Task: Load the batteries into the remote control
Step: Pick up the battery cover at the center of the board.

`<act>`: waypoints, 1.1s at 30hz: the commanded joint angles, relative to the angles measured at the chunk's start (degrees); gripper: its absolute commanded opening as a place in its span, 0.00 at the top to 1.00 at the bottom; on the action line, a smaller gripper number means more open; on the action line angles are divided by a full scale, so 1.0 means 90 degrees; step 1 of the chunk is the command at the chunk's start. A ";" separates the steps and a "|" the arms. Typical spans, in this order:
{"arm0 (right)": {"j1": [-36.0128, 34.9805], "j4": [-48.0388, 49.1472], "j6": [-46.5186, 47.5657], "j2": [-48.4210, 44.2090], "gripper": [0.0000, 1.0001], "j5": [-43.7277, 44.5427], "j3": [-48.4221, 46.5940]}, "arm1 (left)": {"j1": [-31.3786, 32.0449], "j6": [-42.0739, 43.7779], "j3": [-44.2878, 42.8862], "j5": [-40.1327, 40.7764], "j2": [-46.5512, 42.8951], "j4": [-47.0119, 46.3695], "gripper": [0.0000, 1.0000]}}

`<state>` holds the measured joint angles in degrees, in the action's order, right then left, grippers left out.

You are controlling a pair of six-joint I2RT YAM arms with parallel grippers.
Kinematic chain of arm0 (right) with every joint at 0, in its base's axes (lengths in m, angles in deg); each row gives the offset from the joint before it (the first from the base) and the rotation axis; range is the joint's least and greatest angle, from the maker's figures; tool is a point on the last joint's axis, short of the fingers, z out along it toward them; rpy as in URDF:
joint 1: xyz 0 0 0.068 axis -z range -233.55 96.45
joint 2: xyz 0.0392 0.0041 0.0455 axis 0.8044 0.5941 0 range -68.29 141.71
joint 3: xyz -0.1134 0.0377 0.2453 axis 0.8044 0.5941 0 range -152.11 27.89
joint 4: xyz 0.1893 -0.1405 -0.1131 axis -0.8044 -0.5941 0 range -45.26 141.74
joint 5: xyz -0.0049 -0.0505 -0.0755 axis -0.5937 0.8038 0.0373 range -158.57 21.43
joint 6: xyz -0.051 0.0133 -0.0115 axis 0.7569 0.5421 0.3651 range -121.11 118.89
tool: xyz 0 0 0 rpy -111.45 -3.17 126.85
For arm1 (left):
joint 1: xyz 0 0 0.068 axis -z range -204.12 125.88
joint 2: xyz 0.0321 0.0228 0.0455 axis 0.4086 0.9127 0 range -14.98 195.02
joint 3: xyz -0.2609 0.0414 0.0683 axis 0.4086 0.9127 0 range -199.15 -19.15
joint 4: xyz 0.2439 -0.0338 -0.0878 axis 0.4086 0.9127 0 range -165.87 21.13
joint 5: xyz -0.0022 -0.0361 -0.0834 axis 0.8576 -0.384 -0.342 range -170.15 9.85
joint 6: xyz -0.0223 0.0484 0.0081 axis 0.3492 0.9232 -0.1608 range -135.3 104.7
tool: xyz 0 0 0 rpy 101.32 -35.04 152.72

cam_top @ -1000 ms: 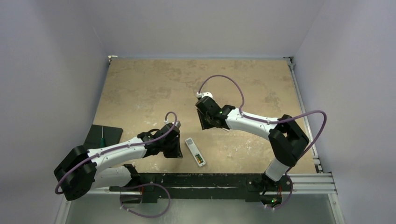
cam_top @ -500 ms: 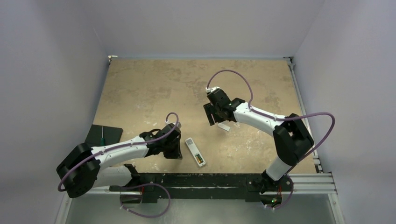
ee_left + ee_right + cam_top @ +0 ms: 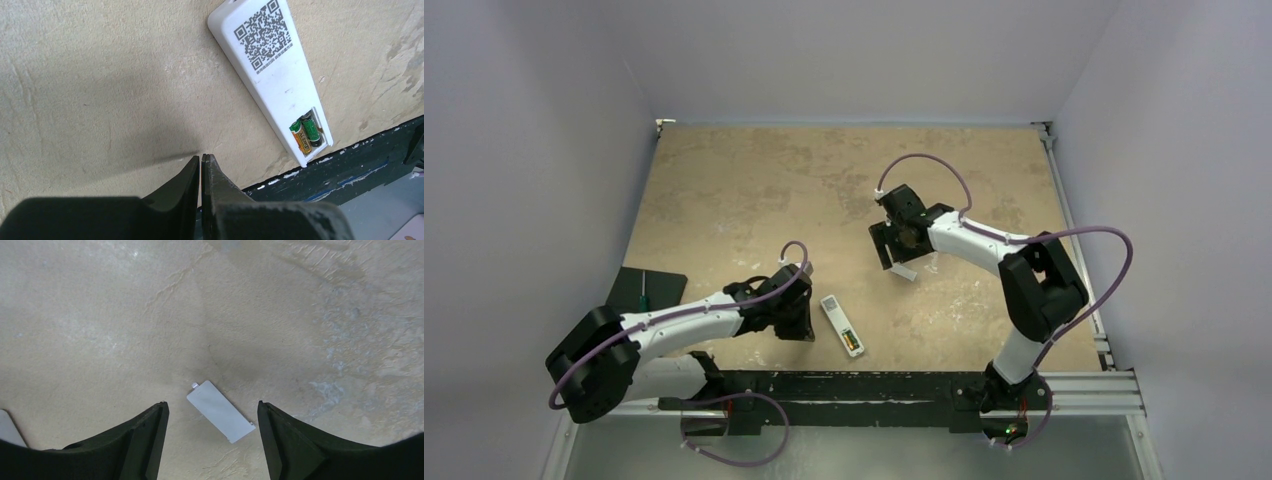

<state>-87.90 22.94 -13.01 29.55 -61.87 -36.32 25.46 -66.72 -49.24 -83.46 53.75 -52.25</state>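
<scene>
The white remote control [image 3: 840, 323] [image 3: 270, 70] lies back-up near the table's front edge, its recess uncovered. Two batteries [image 3: 305, 134], one gold, one dark green, sit side by side in that recess. My left gripper [image 3: 805, 322] [image 3: 201, 158] is shut and empty, just left of the remote. A flat white battery cover [image 3: 904, 271] [image 3: 220, 411] lies on the table to the remote's right. My right gripper [image 3: 898, 243] [image 3: 212, 410] hovers open directly above the cover, one finger on each side, touching nothing.
A black pad [image 3: 646, 290] holding a green-handled tool sits at the table's left edge. A dark rail [image 3: 874, 385] runs along the near edge. A white corner of the remote [image 3: 9, 428] shows at the right wrist view's left edge.
My right gripper swung back and right, opened wide, and now hangs over the white cover, which was hidden beneath it before. The left arm and remote stayed put.
</scene>
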 commanded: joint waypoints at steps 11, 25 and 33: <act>0.0141 -0.0052 -0.0128 0.0325 0.26 -0.0440 0.0142 | 0.0018 0.0145 -0.0047 -0.0109 0.0059 -0.0202 0.93; 0.0145 -0.0051 -0.0328 0.0345 0.33 -0.0338 0.0366 | 0.0018 0.0111 0.0098 -0.0121 -0.0129 -0.0242 0.93; 0.0135 -0.0248 -0.0444 0.0340 0.48 -0.0120 0.0410 | 0.0018 0.0092 0.0174 -0.0125 -0.0234 -0.0263 0.93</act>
<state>-86.54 22.62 -15.24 32.59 -64.12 -34.11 25.46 -66.72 -48.17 -84.40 52.91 -53.08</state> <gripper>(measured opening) 0.546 0.068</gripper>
